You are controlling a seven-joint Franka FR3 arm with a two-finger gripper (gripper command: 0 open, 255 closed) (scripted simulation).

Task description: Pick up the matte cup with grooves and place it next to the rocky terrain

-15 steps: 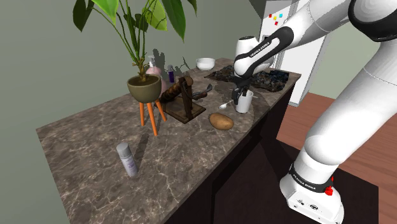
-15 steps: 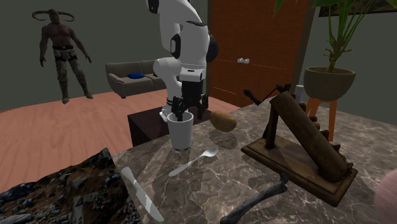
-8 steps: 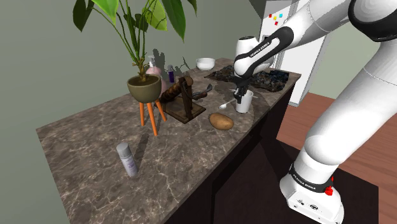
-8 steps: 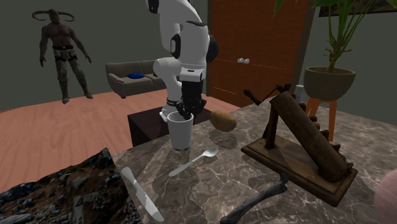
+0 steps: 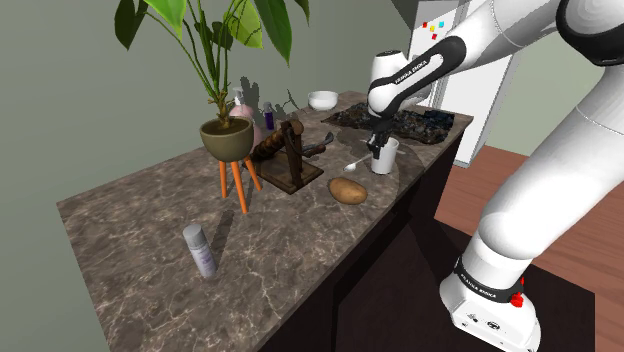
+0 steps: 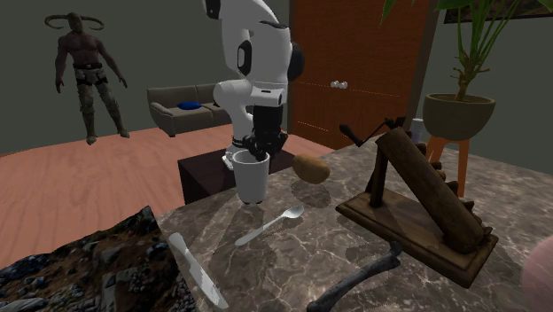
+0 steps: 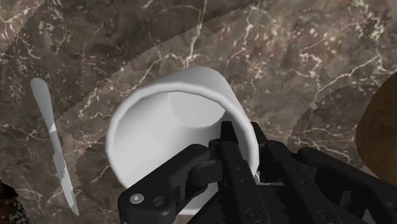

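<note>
Reaching down over counter (image 6: 310, 250) edge, arm w/ gripper (image 6: 257, 154) vertical, jaws pinching rim of white cup (image 6: 251, 182).

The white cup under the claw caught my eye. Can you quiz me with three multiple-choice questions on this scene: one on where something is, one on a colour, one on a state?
1. Where does the spoon lie?
A) on the counter, beside the cup
B) inside the cup
C) on the floor

2. What colour is the cup?
A) red
B) white
C) green

3. What is the claw doing?
A) hanging open high above the counter
B) gripping the knife
C) shut on the cup's rim

Answers:
1 A: the spoon lies flat on the marbled top, just beside the cup.
2 B: the cup is plain white, inside and out.
3 C: the wrist view shows the claw clamped over the cup's wall at the rim.
</note>
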